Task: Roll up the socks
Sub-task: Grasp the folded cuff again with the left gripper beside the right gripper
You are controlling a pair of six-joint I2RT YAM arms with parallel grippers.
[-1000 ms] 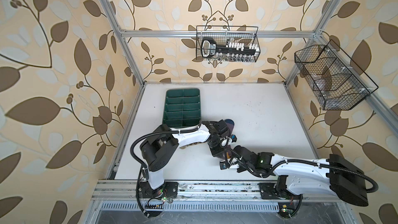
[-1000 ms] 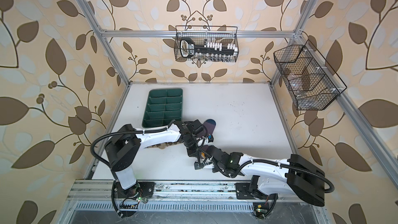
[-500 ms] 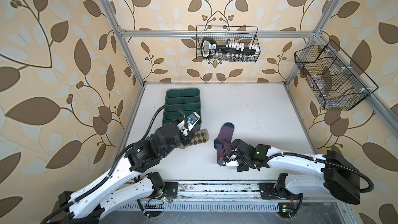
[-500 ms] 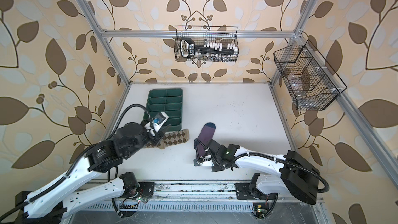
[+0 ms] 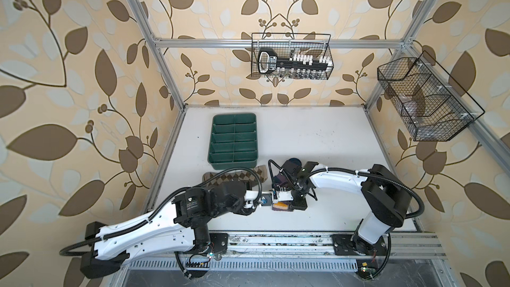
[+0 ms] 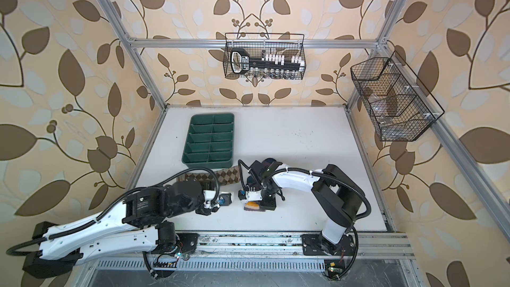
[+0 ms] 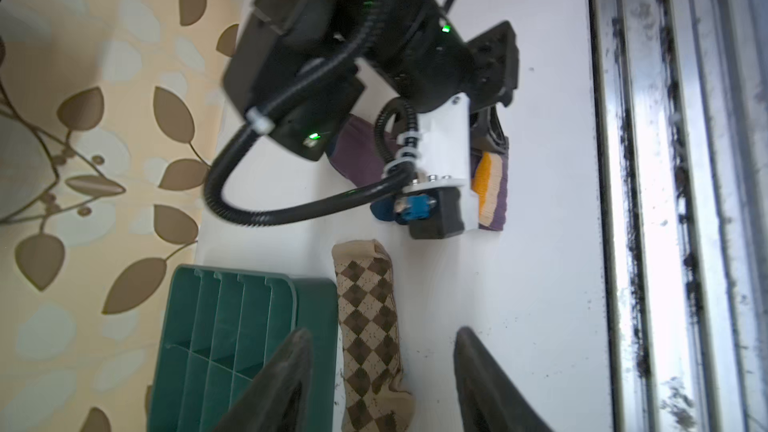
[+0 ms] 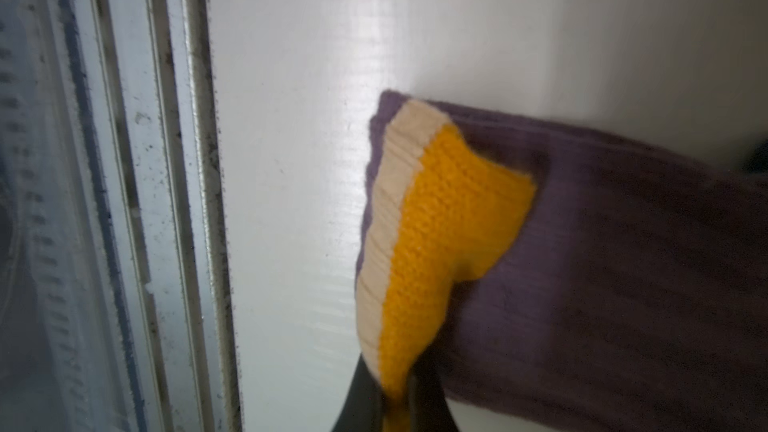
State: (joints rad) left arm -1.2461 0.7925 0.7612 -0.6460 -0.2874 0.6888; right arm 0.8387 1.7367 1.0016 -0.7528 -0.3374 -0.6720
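The tan argyle sock (image 5: 220,180) lies flat along the near wall of the green tray. My left gripper (image 7: 382,332) hangs above it, open and empty, with one finger over the tray corner and one over bare table. It shows in a top view as the left gripper (image 5: 246,209). The purple sock (image 5: 278,179) lies to the right, with its navy toe (image 5: 294,161) pointing away. My right gripper (image 8: 395,384) is shut on its orange cuff (image 8: 440,218), which is turned back over the purple leg. In both top views the right arm hides much of this sock.
The green divided tray (image 5: 231,163) stands at the back left of the white table (image 5: 331,144). A wire basket (image 5: 291,56) hangs on the back wall and a second basket (image 5: 425,100) on the right wall. The metal rail (image 5: 276,244) runs close in front of the cuff.
My left gripper has left the purple sock, gone over the tan sock and opened wider. My right gripper stays shut at the cuff end while its arm has swung round.
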